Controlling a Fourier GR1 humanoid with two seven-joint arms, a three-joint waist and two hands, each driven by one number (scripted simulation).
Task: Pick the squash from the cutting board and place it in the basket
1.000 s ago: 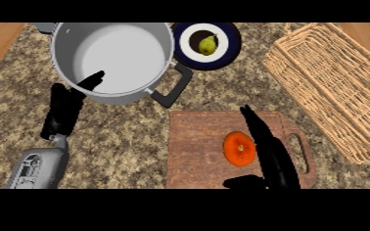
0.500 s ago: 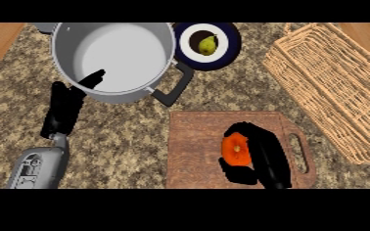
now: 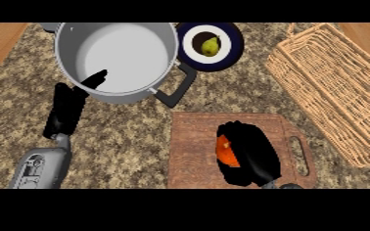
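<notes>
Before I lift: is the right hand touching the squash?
Touching. In the head view the right hand curls its fingers over the orange squash on the cutting board.

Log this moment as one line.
phase: grasp | right hand: curled on orange squash | squash: on wooden cutting board | wicker basket: not reached

place: kitchen | evidence: speckled stone counter, steel pot, wooden cutting board, wicker basket

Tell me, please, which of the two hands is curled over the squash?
The right hand, on the cutting board, curls over the orange squash; the left hand rests open beside the pot.
</notes>
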